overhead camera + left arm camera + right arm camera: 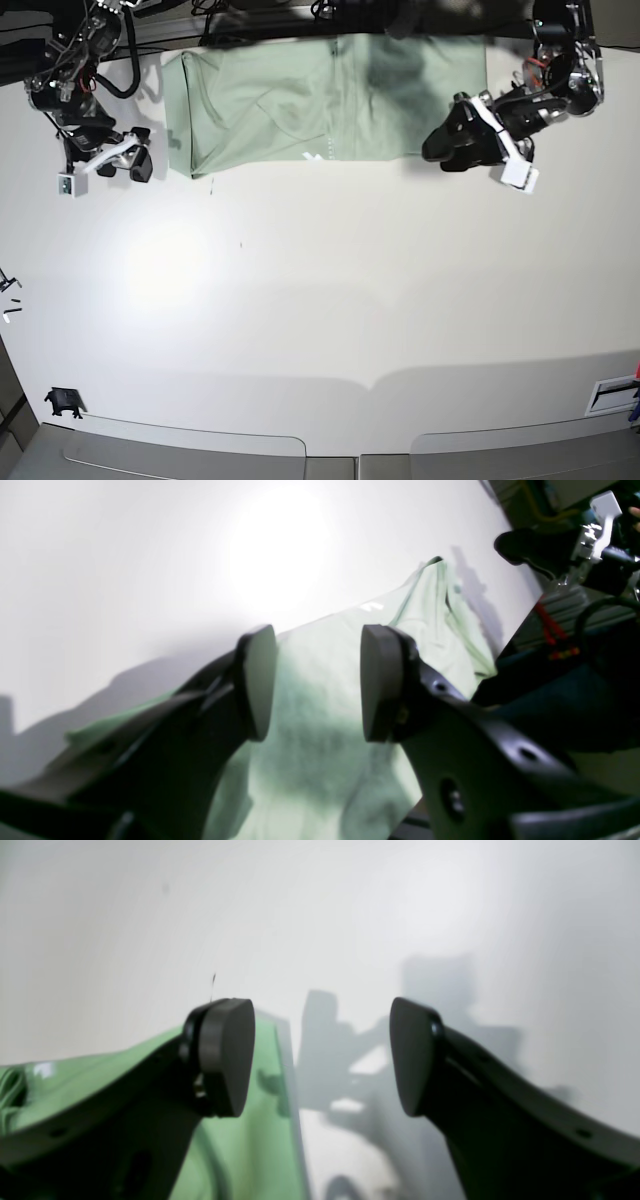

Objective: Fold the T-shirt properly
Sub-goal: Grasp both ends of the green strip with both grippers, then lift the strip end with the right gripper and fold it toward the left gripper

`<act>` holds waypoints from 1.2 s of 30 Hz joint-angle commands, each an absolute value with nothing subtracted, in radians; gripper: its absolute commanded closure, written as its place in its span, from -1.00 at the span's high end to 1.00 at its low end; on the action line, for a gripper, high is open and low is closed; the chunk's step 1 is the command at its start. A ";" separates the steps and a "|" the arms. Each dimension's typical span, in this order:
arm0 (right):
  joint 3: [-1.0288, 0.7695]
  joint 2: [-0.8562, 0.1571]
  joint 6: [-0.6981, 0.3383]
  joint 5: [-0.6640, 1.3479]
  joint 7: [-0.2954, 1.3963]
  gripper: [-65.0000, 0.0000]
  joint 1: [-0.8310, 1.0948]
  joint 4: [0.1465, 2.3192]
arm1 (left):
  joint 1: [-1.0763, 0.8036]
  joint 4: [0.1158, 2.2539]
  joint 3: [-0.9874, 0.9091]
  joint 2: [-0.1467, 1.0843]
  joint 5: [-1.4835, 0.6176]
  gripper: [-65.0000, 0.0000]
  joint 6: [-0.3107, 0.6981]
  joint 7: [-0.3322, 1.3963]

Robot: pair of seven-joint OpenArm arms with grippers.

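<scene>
The pale green T-shirt point(320, 100) lies flat as a wide folded band along the far edge of the white table point(320, 300). My left gripper point(442, 140) hovers at the shirt's right end. In the left wrist view it point(317, 680) stands open, with nothing between its pads and the T-shirt point(320, 770) spread below. My right gripper point(141, 153) sits just off the shirt's left end. In the right wrist view it point(320, 1055) is open and empty, with the T-shirt's edge point(250, 1140) beside its left pad point(227, 1055).
A small black part point(62, 402) lies near the front left corner. A white label point(612, 395) sits at the front right edge. Cables and arm bases crowd the back edge behind the shirt.
</scene>
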State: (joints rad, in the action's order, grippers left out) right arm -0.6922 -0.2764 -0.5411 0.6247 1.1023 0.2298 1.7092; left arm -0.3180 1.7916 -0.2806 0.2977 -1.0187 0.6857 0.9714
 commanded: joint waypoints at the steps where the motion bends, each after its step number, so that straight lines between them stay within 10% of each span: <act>1: -0.701 -0.299 -0.554 0.670 1.115 0.22 0.224 1.697 | -0.319 1.812 -0.282 0.304 -1.044 -0.22 0.698 0.952; 25: -0.488 -0.297 -0.671 1.055 1.326 0.21 0.263 1.522 | -0.319 1.812 -0.282 0.306 -0.992 -0.22 0.698 0.919; 32: -0.488 -0.297 -0.670 1.105 1.325 -1.00 0.260 1.522 | -0.319 1.812 -0.380 0.306 -0.992 -0.23 0.698 0.955; 36: -0.488 -0.296 -0.671 1.230 1.351 -1.00 0.223 1.523 | -0.328 1.812 -0.515 0.318 -0.992 -0.32 0.698 1.041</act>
